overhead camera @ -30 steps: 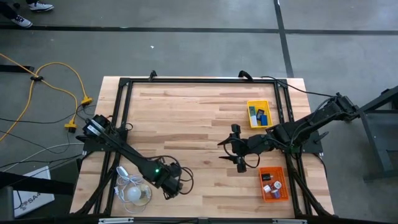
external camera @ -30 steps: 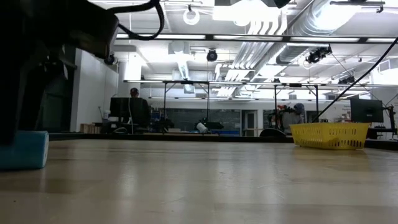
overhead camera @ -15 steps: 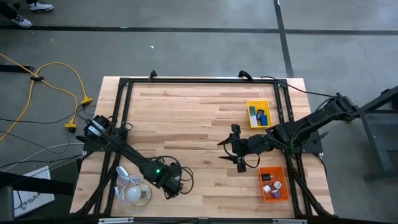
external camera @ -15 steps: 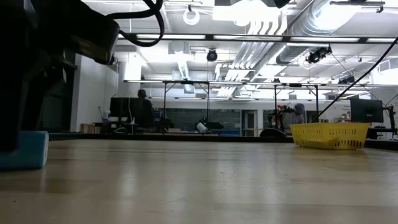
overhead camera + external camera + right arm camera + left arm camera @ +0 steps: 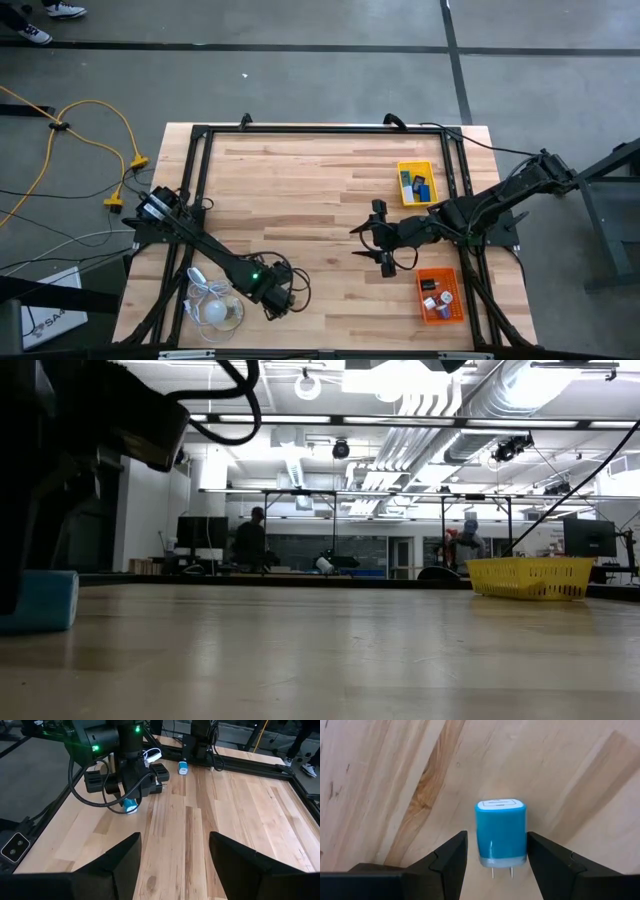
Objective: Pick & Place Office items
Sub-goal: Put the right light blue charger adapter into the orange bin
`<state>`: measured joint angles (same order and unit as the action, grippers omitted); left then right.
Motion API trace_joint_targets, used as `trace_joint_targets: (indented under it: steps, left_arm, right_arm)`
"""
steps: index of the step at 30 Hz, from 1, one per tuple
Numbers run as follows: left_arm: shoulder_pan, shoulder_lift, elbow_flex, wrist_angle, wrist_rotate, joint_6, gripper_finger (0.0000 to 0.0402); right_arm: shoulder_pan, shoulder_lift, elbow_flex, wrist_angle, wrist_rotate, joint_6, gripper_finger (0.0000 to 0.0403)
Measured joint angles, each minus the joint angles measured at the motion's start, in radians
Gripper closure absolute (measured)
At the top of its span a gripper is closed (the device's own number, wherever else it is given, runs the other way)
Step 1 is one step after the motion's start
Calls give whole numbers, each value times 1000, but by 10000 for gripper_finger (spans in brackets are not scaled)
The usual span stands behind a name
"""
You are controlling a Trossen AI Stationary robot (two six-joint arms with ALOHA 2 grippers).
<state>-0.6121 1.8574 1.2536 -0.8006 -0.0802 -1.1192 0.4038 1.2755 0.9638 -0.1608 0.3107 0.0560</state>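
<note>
A blue USB wall charger lies flat on the wooden desk near its front left corner. Its long axis runs in line with the left gripper's reach: the two metal prongs point back toward the wrist and the white-faced port end points away. The left gripper's jaws stand spread on either side of the charger, with a narrow gap showing on each side, so they flank it without clamping it. No brand or writing can be read on the charger.

From above, the left arm reaches along the desk's left side to the front edge, where a green light glows on its wrist. Just beside it, at the front left corner, sits a white round bulb-like thing with a coiled white cord.

The right gripper hovers over the middle of the desk's right half, jaws spread and holding nothing. Its wrist camera looks across the bare boards to the left gripper and the charger under it. A second small blue and white piece lies farther off by the black frame.

A yellow tray near the right edge holds several small blue and dark office items. An orange tray at the front right corner holds small white, black and blue pieces.

In the room behind the desk, two people stand among workbenches.
</note>
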Motion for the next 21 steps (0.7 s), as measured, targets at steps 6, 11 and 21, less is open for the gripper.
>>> trace_joint_targets:
  steps: [6, 11, 21]
  left_arm:
    - [0, 1, -1, 0, 1, 4, 209]
    - [0, 1, -1, 1, 0, 4, 209]
    - [-3, 5, -1, 2, -1, 23, 209]
  right_arm:
    - [0, 0, 0, 1, 0, 0, 182]
    - [0, 0, 0, 0, 0, 0, 182]
    - [0, 0, 0, 0, 0, 0, 182]
